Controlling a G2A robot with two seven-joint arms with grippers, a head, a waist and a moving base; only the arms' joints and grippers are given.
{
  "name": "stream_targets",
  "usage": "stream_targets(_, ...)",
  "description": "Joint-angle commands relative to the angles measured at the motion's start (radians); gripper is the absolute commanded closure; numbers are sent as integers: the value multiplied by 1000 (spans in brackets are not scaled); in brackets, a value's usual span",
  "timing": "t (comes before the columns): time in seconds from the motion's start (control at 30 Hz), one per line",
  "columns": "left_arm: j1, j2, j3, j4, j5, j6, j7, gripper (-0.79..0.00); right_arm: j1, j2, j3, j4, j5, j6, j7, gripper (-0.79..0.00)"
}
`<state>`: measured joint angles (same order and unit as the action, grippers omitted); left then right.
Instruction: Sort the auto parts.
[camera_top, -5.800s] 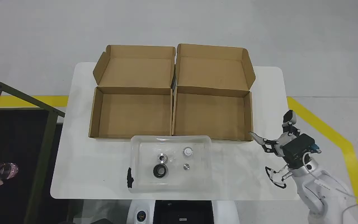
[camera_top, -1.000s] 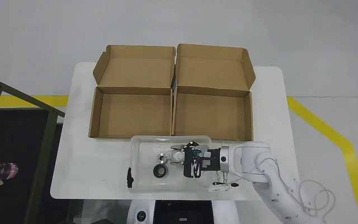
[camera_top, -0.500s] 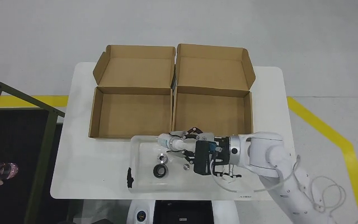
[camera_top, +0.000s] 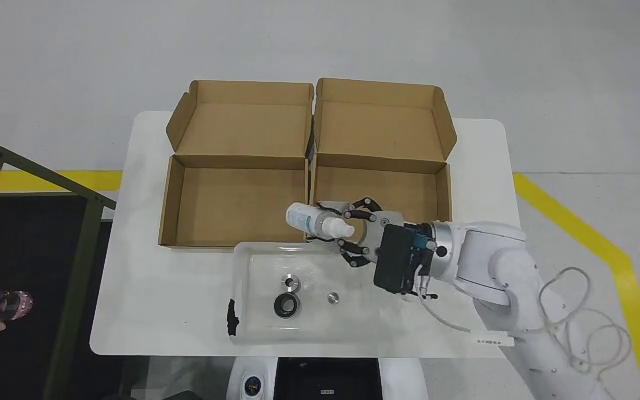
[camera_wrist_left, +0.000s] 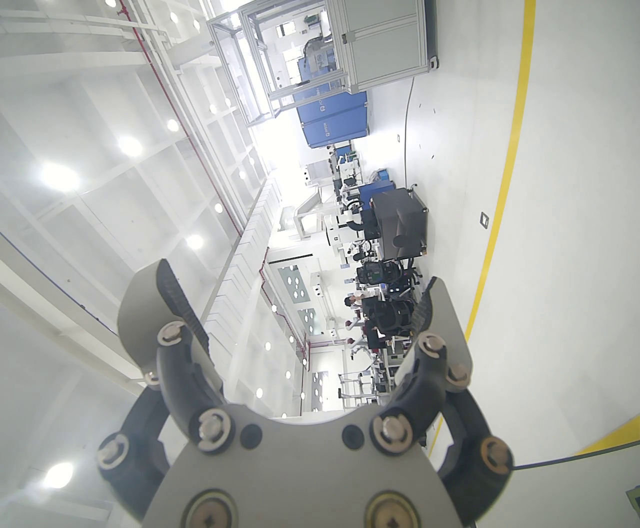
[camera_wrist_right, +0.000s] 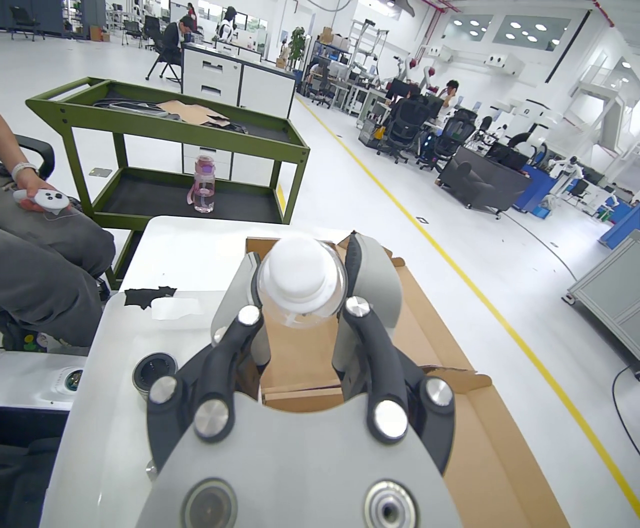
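My right gripper (camera_top: 347, 229) (camera_wrist_right: 303, 267) is shut on a small clear bottle with a white cap (camera_top: 318, 220) (camera_wrist_right: 301, 283). It holds the bottle lying sideways in the air, above the near walls of the two open cardboard boxes, close to their shared seam. The left box (camera_top: 235, 205) and the right box (camera_top: 400, 205) (camera_wrist_right: 450, 415) look bare inside. Below, a clear plastic tray (camera_top: 362, 318) holds a black ring bearing (camera_top: 288, 305) (camera_wrist_right: 155, 371), a silver part (camera_top: 288, 281) and a smaller silver part (camera_top: 331, 296). My left gripper (camera_wrist_left: 300, 290) is open with nothing in it, pointing up into the room.
The white table (camera_top: 140, 290) has free room on both sides of the tray. A black clip (camera_top: 231, 318) sits on the tray's left rim. Both box lids stand open at the back. A green cart (camera_wrist_right: 165, 130) stands beyond the table.
My right arm came in from the table's right side, took the bottle out of the tray, lifted it and carried it toward the boxes. The other parts stayed in the tray.
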<state>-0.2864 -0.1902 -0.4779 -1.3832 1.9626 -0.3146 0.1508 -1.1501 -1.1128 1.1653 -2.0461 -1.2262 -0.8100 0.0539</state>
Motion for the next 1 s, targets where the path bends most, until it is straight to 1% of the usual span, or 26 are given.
stream_targets(0.0, 0, 0, 0, 0, 0, 0, 0, -785, 3, 0, 3, 9, 3, 6, -13, 0)
stream_targets(0.23, 0, 0, 0, 0, 0, 0, 0, -785, 21, -4, -2, 69, 34, 30, -34, 0)
stream_targets(0.47, 0, 0, 0, 0, 0, 0, 0, -785, 46, -7, -9, 137, 50, 44, -11, 0)
stream_targets(0.63, 0, 0, 0, 0, 0, 0, 0, -785, 61, -7, -11, 174, 50, 48, 27, 0)
stream_targets(0.97, 0, 0, 0, 0, 0, 0, 0, -785, 105, -2, 12, 275, 84, 53, 160, 0)
